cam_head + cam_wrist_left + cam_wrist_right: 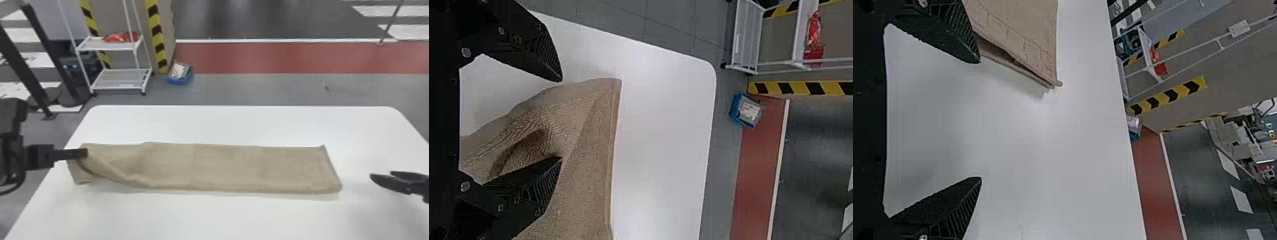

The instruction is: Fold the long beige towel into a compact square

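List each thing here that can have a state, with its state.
Beige towel: long strip, rumpled at its left end, not yet a square.
Left gripper: partly open, at the towel's left end.
Right gripper: open, beyond the towel's right end.
Blue bin: on the floor, filled.
White rack: standing, upper shelf loaded.

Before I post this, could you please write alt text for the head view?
A long beige towel lies across a white table, its left end rumpled at the left gripper; the right gripper is beyond the other end. A white rack stands behind.
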`<action>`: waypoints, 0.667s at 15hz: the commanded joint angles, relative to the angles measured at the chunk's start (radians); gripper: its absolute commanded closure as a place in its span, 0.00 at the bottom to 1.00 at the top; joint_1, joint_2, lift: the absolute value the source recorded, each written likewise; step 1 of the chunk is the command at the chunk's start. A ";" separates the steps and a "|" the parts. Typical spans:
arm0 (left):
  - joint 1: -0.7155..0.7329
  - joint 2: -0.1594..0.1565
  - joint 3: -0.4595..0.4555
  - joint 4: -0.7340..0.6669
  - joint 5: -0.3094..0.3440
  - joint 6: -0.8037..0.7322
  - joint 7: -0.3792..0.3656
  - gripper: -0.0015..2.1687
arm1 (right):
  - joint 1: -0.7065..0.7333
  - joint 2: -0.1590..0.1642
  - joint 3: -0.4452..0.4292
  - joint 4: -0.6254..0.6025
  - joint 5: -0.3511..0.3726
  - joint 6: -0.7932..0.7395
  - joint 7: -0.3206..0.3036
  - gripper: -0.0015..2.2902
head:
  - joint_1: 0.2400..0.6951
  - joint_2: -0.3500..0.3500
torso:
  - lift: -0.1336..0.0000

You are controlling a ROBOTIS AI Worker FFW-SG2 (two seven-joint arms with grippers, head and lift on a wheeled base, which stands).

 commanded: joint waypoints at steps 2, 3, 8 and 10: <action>0.013 0.036 0.021 -0.004 0.000 -0.042 -0.046 0.18 | 0.000 0.008 0.002 -0.034 0.004 0.052 0.003 0.01 | 1.00 0.58 | 0.07; 0.016 0.034 0.021 -0.013 -0.008 -0.042 -0.061 0.15 | 0.007 0.008 0.001 -0.044 0.000 0.049 0.005 0.01 | 1.00 0.58 | 0.07; 0.019 0.034 0.014 -0.020 -0.042 -0.018 -0.066 0.06 | 0.024 0.011 0.002 -0.073 -0.011 0.049 0.012 0.01 | 1.00 0.61 | 0.07; 0.005 0.042 0.006 0.001 -0.045 -0.030 -0.075 0.11 | 0.024 0.009 0.001 -0.077 -0.011 0.049 0.012 0.01 | 1.00 0.61 | 0.07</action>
